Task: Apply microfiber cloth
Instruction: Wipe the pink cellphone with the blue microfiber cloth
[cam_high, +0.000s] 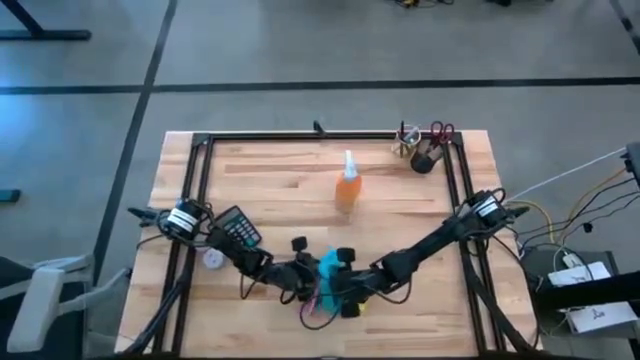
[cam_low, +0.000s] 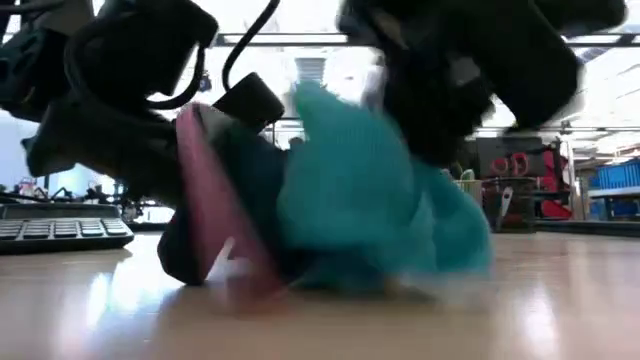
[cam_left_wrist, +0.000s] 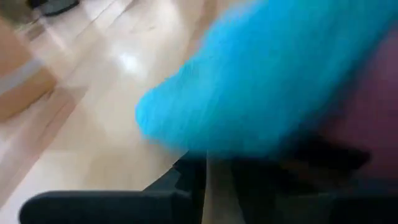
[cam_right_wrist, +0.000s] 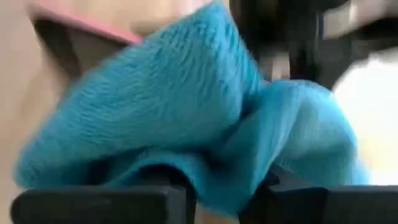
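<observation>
high view: both grippers meet at microfiber cloth (cam_high: 329, 268), near table's front edge.

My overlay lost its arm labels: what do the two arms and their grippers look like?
Both arms are dark, jointed and slim. The left arm and the right arm each carry a silver band near the base, with loose cables trailing there. Each gripper's fingers are flat black bars.

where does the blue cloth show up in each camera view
High view: blue cloth low centre, between both arms' ends.
Low view: centre, on the table, beside a pink-edged phone.
Left wrist view: fills the upper right.
Right wrist view: fills the middle.
Shared landmark: the pink-edged phone against the cloth.
</observation>
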